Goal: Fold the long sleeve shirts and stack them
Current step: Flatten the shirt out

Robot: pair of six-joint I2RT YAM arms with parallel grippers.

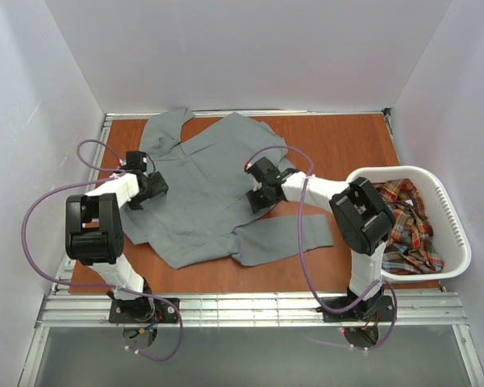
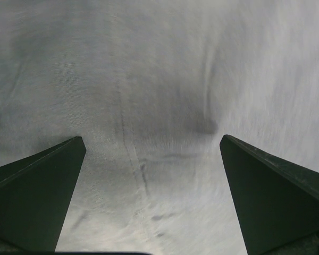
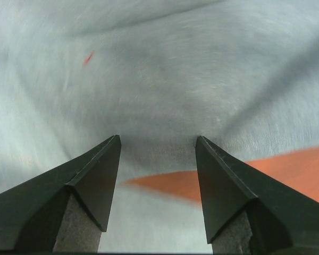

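Note:
The grey long sleeve shirt lies spread on the brown table, one sleeve reaching to the back left and one to the front right. My left gripper is open, low over the shirt's left edge; grey cloth fills its view between the fingers. My right gripper is open over the shirt's right edge, where grey cloth meets a strip of bare table. The plaid shirt lies crumpled in the white basket.
The white slotted laundry basket stands at the table's right edge. Bare brown table lies at the back right. White walls enclose the table on three sides. A metal rail runs along the front.

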